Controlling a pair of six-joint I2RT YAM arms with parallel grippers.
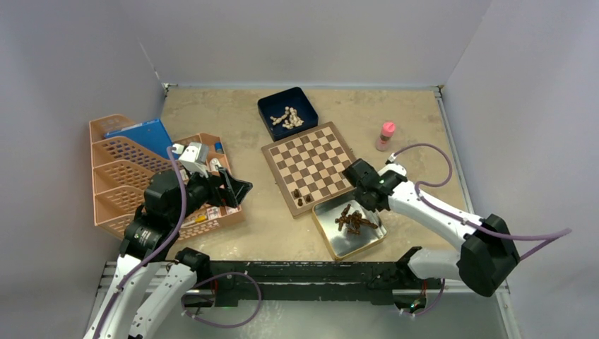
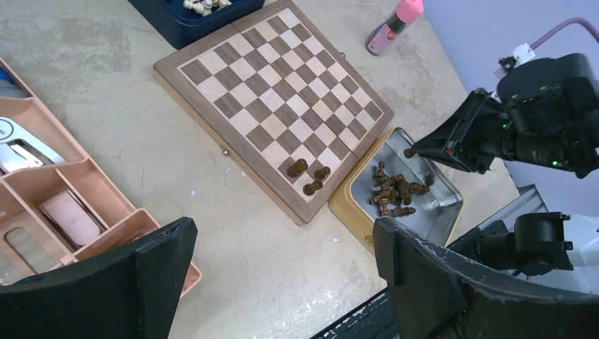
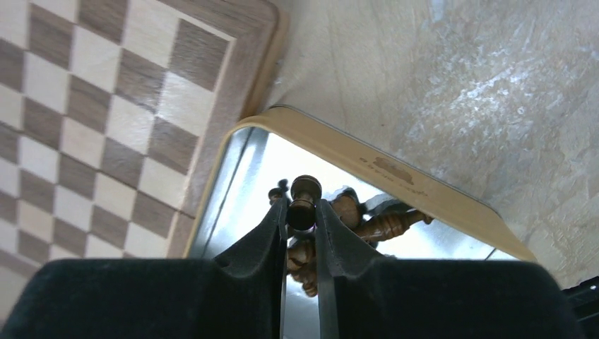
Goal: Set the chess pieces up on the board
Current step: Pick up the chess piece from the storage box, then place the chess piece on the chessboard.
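Note:
The board (image 1: pixel 311 166) (image 2: pixel 268 92) (image 3: pixel 70 106) lies mid-table with three dark chess pieces (image 1: pixel 302 198) (image 2: pixel 309 176) standing at its near corner. Beside it a silver tin (image 1: pixel 321 219) (image 2: pixel 438 205) (image 3: pixel 395 173) holds a pile of several dark chess pieces (image 1: pixel 353 220) (image 2: pixel 395 194) (image 3: pixel 374 226). My right gripper (image 1: pixel 357 205) (image 3: pixel 302 208) hangs over the tin, shut on one dark chess piece (image 3: pixel 305 187) (image 2: pixel 409 152), lifted just above the pile. My left gripper (image 1: pixel 236 191) (image 2: pixel 282 240) stands wide open above bare table left of the board, holding nothing.
A dark blue box (image 1: pixel 287 113) with cream chessmen sits behind the board. A pink bottle (image 1: pixel 386 134) (image 2: pixel 395 21) stands to the board's right. An orange organizer (image 1: pixel 120 169) (image 2: pixel 70 205) fills the left side, close under the left arm.

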